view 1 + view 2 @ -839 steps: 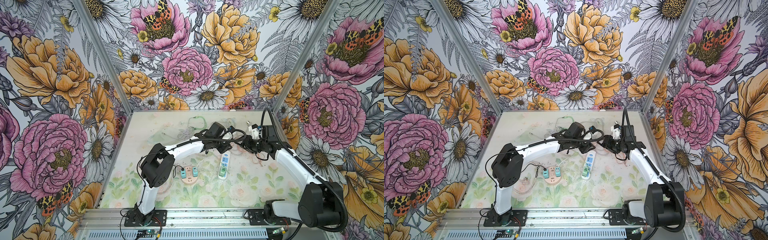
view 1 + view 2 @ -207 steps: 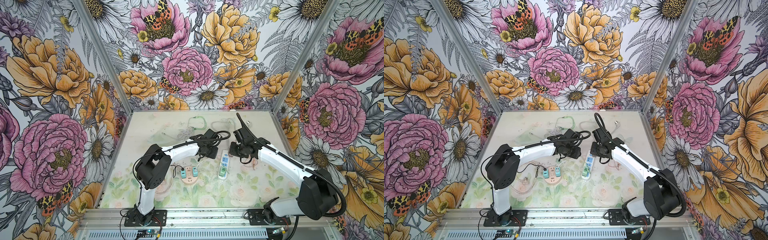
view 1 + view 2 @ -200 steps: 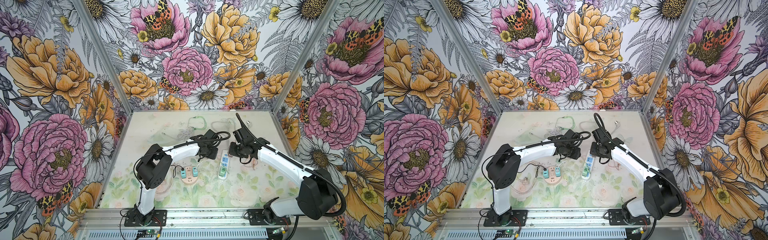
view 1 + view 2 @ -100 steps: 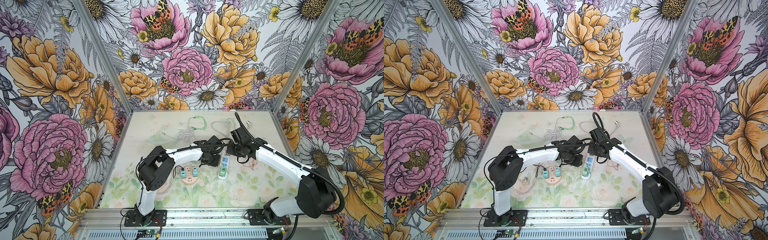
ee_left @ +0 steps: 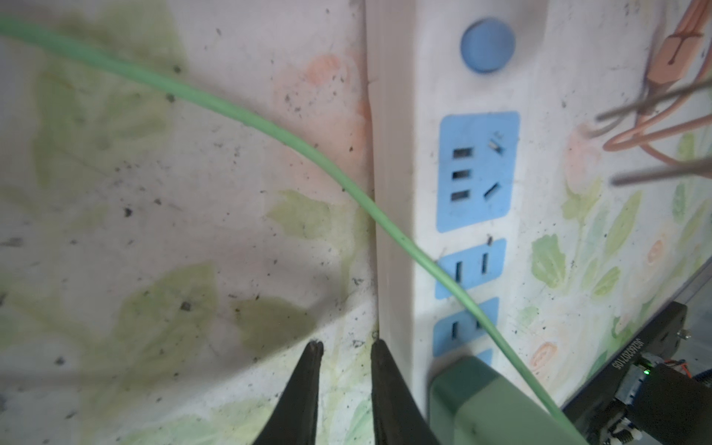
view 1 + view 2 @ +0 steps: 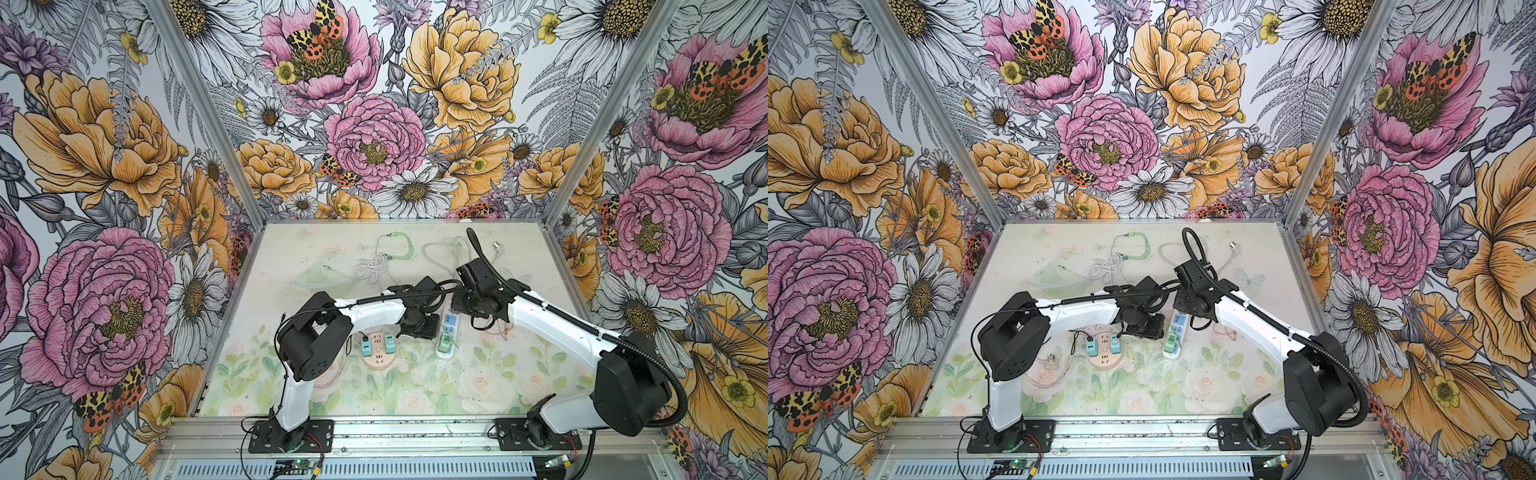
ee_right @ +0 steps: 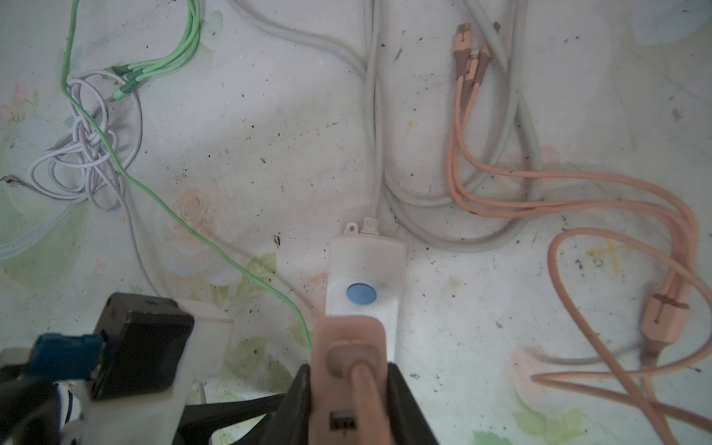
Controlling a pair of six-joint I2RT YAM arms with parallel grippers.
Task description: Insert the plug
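Pastel gear, loud floral walls on my feed.
I see a white power strip point(image 7: 366, 262) with blue sockets point(image 5: 477, 173), a green adapter point(image 5: 481, 404) and green cable point(image 5: 269, 127), a peach plug point(image 7: 346, 346), a faded leaf-and-rose desk point(image 6: 415, 386), and pink-and-orange flowered walls point(image 6: 374, 141).

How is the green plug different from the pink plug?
The green plug is pushed into the white power strip; the pink plug is in no socket, pinched in the right gripper. The green plug has a green cable, the pink plug a pink cable. Both are chunky blocks.
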